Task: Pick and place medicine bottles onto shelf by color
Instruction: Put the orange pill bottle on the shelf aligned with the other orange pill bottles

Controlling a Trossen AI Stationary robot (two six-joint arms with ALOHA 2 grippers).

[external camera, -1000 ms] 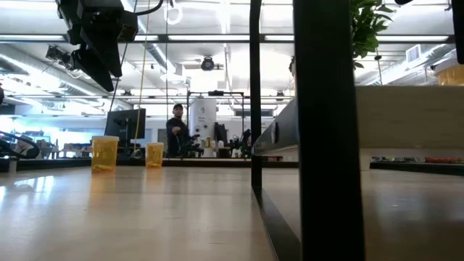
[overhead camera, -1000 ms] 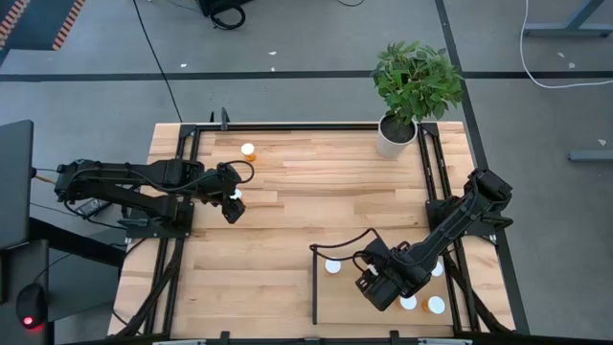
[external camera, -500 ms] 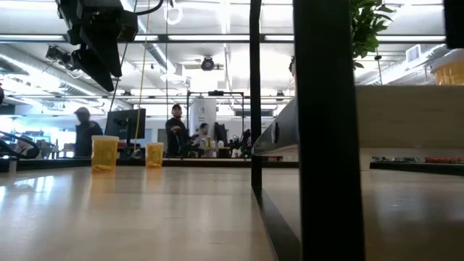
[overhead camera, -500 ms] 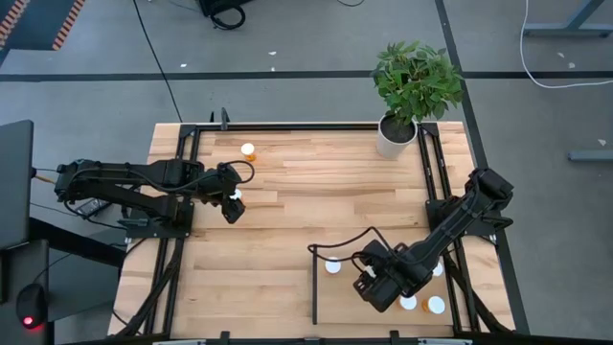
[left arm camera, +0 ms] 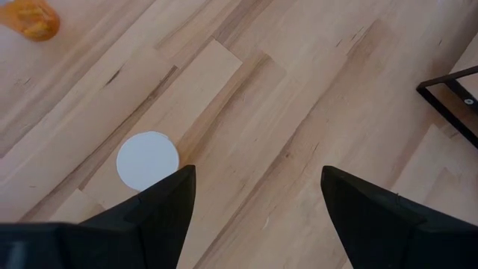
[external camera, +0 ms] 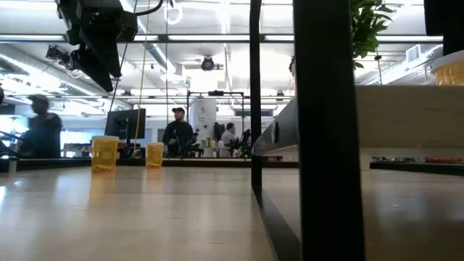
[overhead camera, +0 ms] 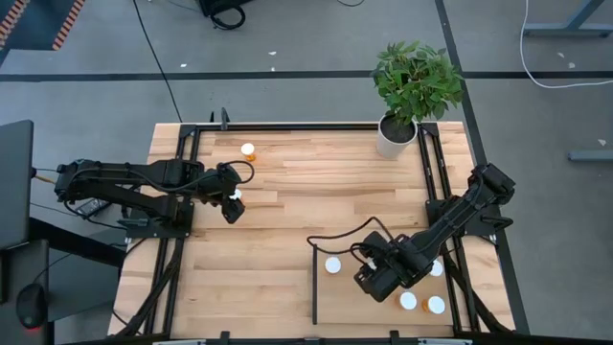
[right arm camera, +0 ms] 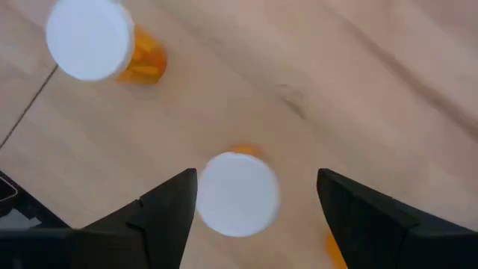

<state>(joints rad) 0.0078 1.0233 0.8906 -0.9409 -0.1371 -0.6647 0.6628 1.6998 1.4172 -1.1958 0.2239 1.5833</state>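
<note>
My right gripper [overhead camera: 372, 280] hangs open over the shelf [overhead camera: 345, 309], the light-wood panel right of a thin black strip [overhead camera: 313, 287]. Under it stands an orange medicine bottle with a white cap [right arm camera: 239, 193], between the spread fingers and clear of both. Other capped bottles stand on the shelf [overhead camera: 332, 265] [overhead camera: 408, 301] [overhead camera: 436, 305] [overhead camera: 436, 268]. My left gripper [overhead camera: 233, 209] waits open at the table's left, above a white-capped bottle [left arm camera: 148, 159] beside one finger. Another orange bottle [overhead camera: 248, 149] stands near the far edge.
A potted plant [overhead camera: 395, 134] in a white pot stands at the far right corner. Black frame rails [overhead camera: 182, 182] [overhead camera: 441, 192] run along both sides of the table. People move in the room beyond the table in the low view [external camera: 177, 134].
My right gripper has risen a little and drifted toward the table's far edge above the shelf, fingers staying spread. The bottles on the shelf have kept their places.
</note>
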